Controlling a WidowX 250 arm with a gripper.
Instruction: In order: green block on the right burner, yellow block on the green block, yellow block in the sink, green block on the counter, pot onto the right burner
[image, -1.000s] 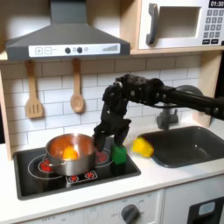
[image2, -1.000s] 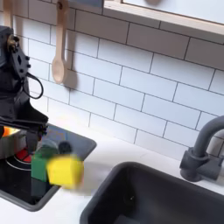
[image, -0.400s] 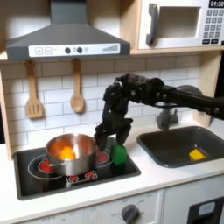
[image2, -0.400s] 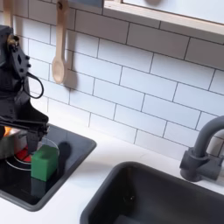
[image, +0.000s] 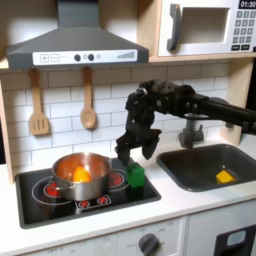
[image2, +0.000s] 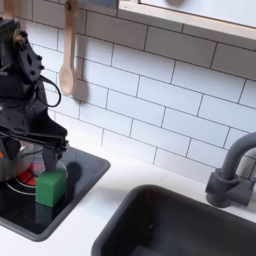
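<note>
The yellow block (image: 225, 176) lies in the sink (image: 205, 168), so the step in hand is judged to be moving the green block (image: 135, 177) from the cooktop's burner beside the pot (image: 82, 176) to the bench (image: 190, 200). The gripper (image: 131, 153) hangs just above the block, jaws spread and empty. It should drop straight, straddle the cube squarely and close before lifting

The microwave (image: 205, 27) clock display in the first exterior view shows digits, blurred, seemingly starting "01".
</note>
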